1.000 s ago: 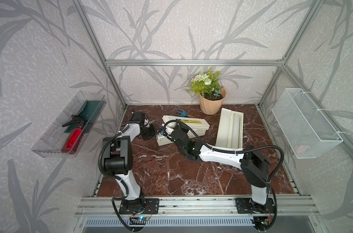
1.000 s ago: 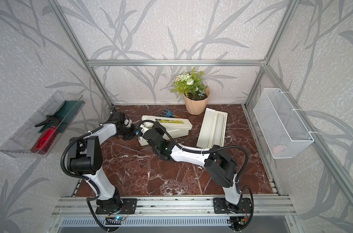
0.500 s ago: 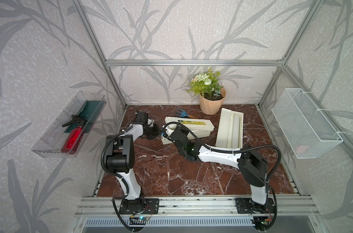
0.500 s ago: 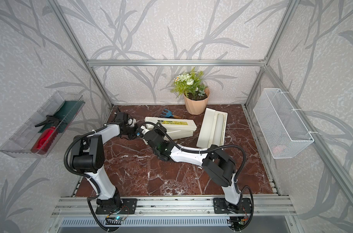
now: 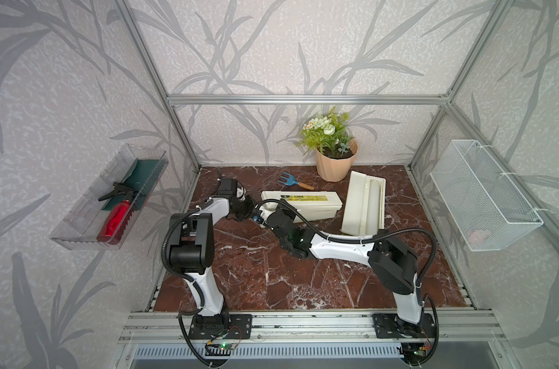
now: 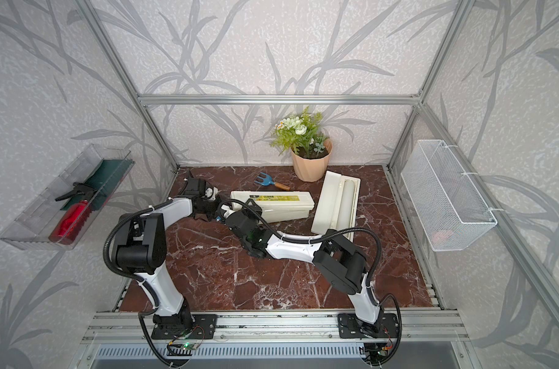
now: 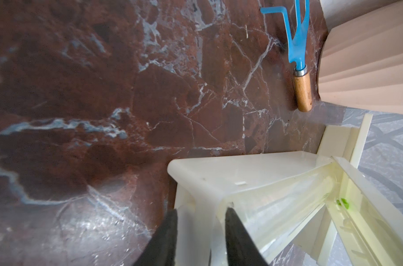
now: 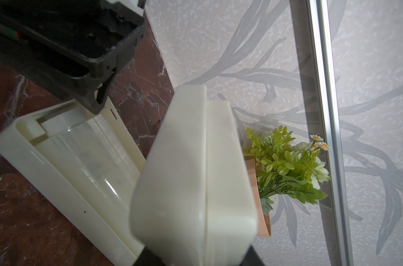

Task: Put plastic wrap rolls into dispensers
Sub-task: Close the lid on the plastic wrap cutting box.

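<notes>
Right wrist view: we noted right pincer (image 8: 198, 258) clamped on the lid (image 8: 184, 161) of the dispenser (image 8: 57, 182), roll (image 8: 94, 161) inside; left pincer (image 7: 200, 214) stood parted astride its end wall.

Dark jaws sit apart, straddling the end wall of the cream dispenser (image 7: 242, 175), with a clear roll (image 7: 278, 207) inside. Blue garden fork (image 7: 298, 53) lies on the reddish marble counter (image 7: 92, 92), just beside a peach pot (image 7: 368, 69).
</notes>
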Action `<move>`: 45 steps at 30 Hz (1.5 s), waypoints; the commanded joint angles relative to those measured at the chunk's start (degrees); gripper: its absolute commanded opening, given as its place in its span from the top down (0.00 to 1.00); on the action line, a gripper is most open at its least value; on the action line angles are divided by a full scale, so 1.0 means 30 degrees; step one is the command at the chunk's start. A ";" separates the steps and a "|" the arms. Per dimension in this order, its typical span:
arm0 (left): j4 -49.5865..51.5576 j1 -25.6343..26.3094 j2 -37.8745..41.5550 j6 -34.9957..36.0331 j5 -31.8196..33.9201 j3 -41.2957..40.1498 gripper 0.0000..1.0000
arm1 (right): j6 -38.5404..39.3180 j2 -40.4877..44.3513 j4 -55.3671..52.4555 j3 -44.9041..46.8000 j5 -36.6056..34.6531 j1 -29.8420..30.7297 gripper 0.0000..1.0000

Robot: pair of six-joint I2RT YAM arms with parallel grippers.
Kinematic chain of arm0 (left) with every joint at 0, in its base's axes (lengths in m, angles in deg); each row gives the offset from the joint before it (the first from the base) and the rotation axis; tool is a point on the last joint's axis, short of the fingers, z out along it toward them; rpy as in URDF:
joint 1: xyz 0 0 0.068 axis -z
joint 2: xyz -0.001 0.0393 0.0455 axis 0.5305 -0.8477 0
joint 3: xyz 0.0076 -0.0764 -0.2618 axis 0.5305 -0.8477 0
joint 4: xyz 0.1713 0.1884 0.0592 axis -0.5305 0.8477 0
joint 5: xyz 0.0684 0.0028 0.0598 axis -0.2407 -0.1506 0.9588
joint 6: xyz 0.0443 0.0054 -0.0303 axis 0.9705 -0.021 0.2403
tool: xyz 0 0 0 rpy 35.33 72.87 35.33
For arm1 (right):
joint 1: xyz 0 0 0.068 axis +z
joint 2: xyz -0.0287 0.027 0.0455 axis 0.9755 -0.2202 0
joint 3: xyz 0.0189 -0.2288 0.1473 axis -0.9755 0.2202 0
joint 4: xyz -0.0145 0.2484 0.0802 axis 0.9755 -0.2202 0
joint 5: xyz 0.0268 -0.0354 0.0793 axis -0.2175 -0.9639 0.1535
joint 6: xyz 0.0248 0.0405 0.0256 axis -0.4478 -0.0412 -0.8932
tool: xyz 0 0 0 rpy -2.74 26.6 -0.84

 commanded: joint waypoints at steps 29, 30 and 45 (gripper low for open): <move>0.1946 -0.1814 0.2248 0.0770 0.1291 0.0658 0.48 | -0.5547 -0.2841 -0.0946 -0.0866 0.3376 0.0872 0.30; 0.1944 -0.1814 0.2232 0.0773 0.1291 0.0657 0.48 | -0.5772 -0.2784 -0.1080 -0.0857 0.3480 0.0839 0.29; 0.2580 -0.1333 0.2146 0.1474 0.1154 0.0796 0.40 | -0.8697 -0.0013 -0.4394 -0.0053 0.8356 -0.0356 0.00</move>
